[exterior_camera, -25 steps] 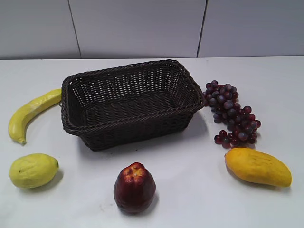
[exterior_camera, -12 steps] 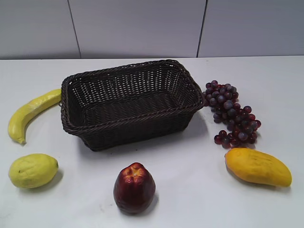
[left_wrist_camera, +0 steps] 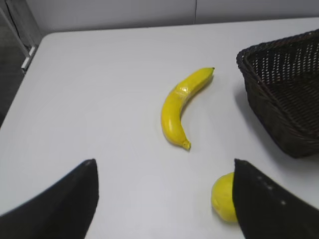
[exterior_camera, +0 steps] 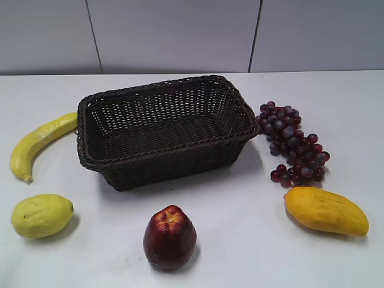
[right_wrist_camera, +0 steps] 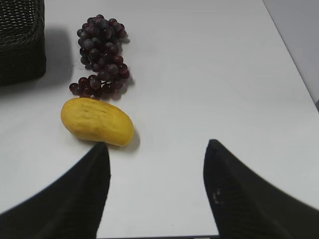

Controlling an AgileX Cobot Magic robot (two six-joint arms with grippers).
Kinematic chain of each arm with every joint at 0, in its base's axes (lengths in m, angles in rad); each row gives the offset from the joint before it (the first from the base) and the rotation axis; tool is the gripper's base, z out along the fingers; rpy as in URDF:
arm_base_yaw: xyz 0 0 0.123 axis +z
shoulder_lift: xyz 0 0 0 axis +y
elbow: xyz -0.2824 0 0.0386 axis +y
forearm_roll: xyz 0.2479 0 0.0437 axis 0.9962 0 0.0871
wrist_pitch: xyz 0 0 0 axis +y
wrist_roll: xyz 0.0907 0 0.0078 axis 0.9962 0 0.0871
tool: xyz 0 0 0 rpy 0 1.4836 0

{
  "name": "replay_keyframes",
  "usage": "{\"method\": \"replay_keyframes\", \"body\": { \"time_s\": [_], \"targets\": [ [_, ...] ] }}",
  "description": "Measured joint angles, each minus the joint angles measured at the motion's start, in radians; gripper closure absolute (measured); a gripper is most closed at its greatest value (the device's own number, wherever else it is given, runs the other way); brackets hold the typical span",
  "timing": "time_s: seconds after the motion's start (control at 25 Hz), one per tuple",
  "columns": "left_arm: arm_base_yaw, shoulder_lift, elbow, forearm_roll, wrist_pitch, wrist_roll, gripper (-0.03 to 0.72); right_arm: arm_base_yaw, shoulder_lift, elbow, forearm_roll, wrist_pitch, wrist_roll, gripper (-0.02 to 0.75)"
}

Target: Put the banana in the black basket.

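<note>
The banana (exterior_camera: 38,143) lies on the white table just left of the black basket (exterior_camera: 162,129), its upper end near the basket's left rim. In the left wrist view the banana (left_wrist_camera: 180,106) lies ahead of my left gripper (left_wrist_camera: 164,169), which is open, empty and well short of it; the basket's corner (left_wrist_camera: 284,94) is at the right. My right gripper (right_wrist_camera: 157,149) is open and empty over bare table. Neither gripper shows in the exterior view. The basket is empty.
A lemon (exterior_camera: 41,215) sits front left, partly behind my left finger (left_wrist_camera: 225,196). A red apple (exterior_camera: 170,236) stands front centre. Purple grapes (exterior_camera: 292,143) and a mango (exterior_camera: 326,210) lie right of the basket, also in the right wrist view (right_wrist_camera: 97,121).
</note>
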Motion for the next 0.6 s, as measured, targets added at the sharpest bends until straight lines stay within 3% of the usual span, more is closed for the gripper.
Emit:
{"method": "replay_keyframes", "body": {
  "time_s": [0.32,0.6],
  "targets": [
    [0.000,0.493,-0.019,-0.036,-0.160,0.000,0.068,0.000,0.000,0.000,0.000,0.000,0.000,0.256],
    [0.000,0.869,-0.185,-0.040,-0.182,0.004,0.009,0.000,0.000,0.000,0.000,0.000,0.000,0.256]
  ]
}}
